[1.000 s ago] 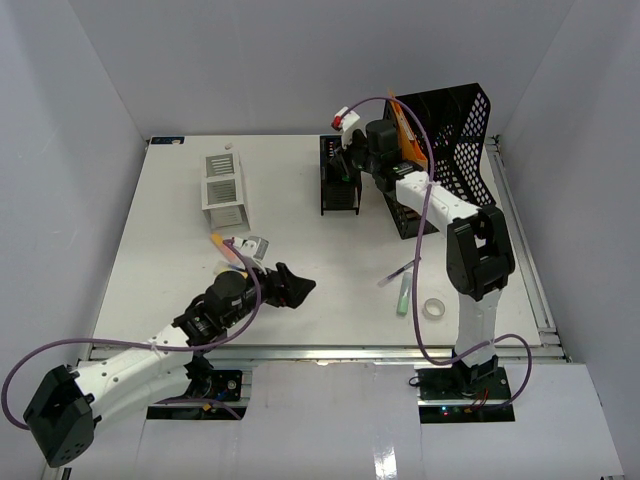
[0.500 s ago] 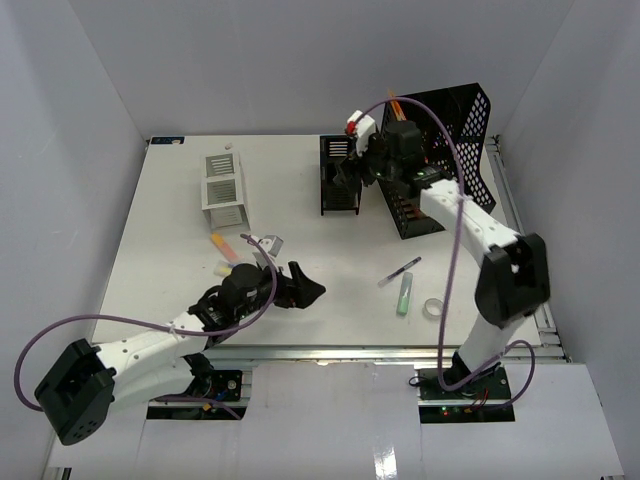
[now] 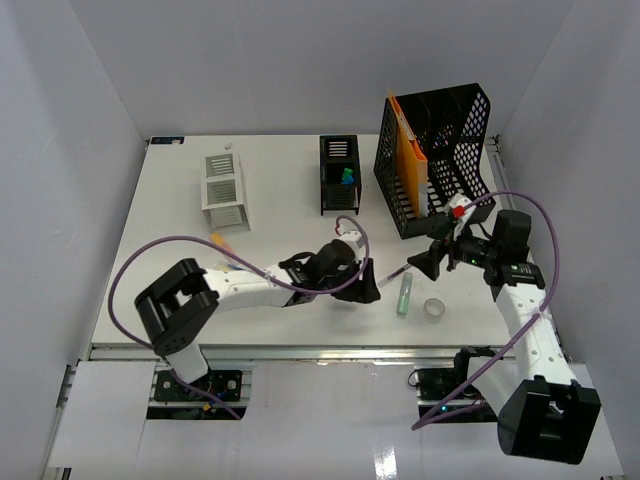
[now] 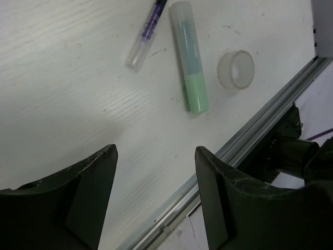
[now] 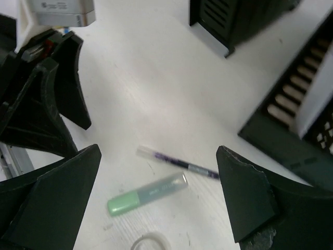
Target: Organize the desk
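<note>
The desk is a white tabletop with a metal rail along its near edge. A purple pen, a green marker and a roll of clear tape lie together at its near right. My left gripper reaches in from the left and is open and empty, with the pen, marker and tape just ahead of it. From the right, my right gripper hovers open over the marker and pen.
A black mesh file rack holds an orange folder at the back right. A small black organizer holds a green and blue item. A white organizer stands back left, with a few markers nearer.
My left arm swung right across the desk to the pen and marker. My right arm drew back from the black organizer to the same spot and opened its jaws.
</note>
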{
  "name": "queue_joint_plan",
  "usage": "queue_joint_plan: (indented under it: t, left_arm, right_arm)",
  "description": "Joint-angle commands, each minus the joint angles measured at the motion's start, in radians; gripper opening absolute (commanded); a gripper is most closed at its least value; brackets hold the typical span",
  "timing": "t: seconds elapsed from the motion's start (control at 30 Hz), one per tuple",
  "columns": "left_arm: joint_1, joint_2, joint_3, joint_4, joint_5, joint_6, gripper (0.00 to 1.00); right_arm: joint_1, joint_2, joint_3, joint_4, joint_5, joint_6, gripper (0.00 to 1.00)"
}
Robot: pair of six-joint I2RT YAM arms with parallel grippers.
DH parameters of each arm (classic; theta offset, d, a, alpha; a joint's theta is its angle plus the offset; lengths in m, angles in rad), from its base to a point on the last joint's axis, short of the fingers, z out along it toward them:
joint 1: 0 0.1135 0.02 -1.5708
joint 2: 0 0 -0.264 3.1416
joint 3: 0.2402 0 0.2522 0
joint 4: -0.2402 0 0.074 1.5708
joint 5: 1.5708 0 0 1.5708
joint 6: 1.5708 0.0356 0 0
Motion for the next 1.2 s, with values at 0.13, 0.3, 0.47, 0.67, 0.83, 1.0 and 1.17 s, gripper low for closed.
queue_joint_plan:
  t: [0.13,0.3,0.47,0.67,0.83,1.0,1.17]
  left_arm:
    - [-0.133,0.292,0.365,-0.242,-0.197,-0.026,0.72]
    - [-0.172,0.456,0.595,-0.382,-0.273,-0.036,0.67]
    - [-0.197,0.545,0.72,-0.459,-0.325,-0.04,0.66]
    - [-0.229,0.61,0.777,-0.536,-0.361,-0.052,0.6]
    - [-0.252,0.626,0.757,-0.584,-0.424,-0.074,0.47]
    - [-0.263,0.637,0.717,-0.605,-0.46,-0.089,0.4]
    - [-0.27,0.618,0.657,-0.603,-0.481,-0.115,0.29]
  right_arm:
    - [-0.256,-0.07,-0.036,0.022,-0.063,0.042,0.98]
    - [-0.275,-0.084,-0.036,0.032,0.011,0.066,0.98]
    - [-0.3,-0.081,-0.04,0.033,-0.018,0.088,0.98]
    - [-0.322,-0.083,-0.042,0.033,-0.027,0.093,0.98]
    - [-0.355,-0.086,-0.05,0.03,-0.063,0.099,0.98]
    - [-0.377,-0.08,-0.055,0.029,-0.106,0.108,0.98]
    - [-0.383,-0.069,-0.058,0.027,-0.111,0.101,0.98]
